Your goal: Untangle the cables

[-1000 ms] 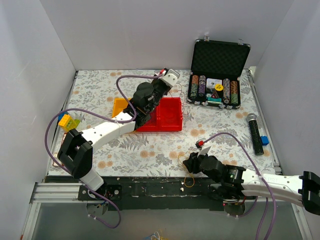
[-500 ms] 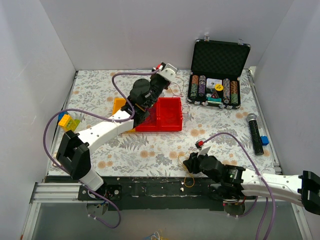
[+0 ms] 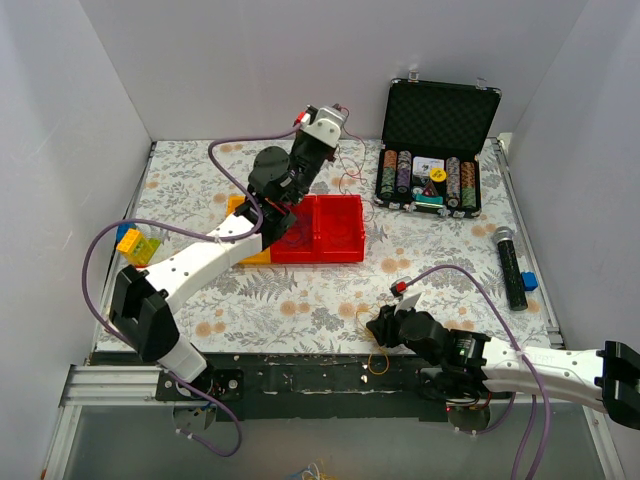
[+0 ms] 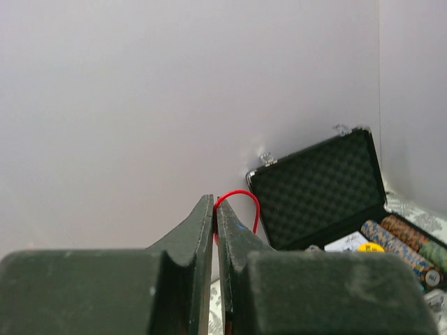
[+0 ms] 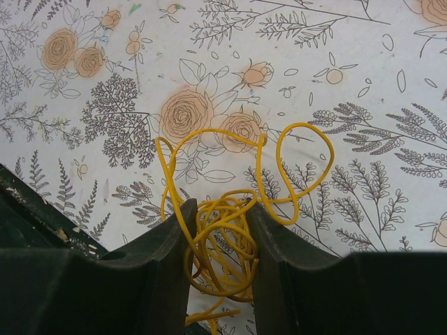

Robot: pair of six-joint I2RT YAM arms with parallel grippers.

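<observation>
Roughly midway, by my reckoning. Two strands sit well apart: a thin red wire [image 4: 237, 192] up at the back wall, and a coil of thin yellow wire [image 5: 216, 241] down on the floral-print table [image 3: 300, 295] at its near edge. No single knot joining all the colours shows anywhere.

Top view: fine strands trail down from the raised left arm toward the red plastic bin [image 3: 340, 235]. They are too thin to count, or to say whether they are crossed. The yellow coil is loose and looped over itself, not laid out straight. So the judgement is: colours partly separated, sorting of the trailing strands and the yellow loops still to do.

Left gripper [image 4: 215, 204]: jaws pressed together, hardly a gap. The red wire is pinched between the tips and arches out beyond them, held high against the wall, near the open black foam-lined case of poker chips [image 4: 321, 185].

Right gripper [image 5: 219, 206]: low over the table, jaws narrow, one finger on each side of the yellow coil. Loops touch both inner faces. Looks like a light grip.
</observation>
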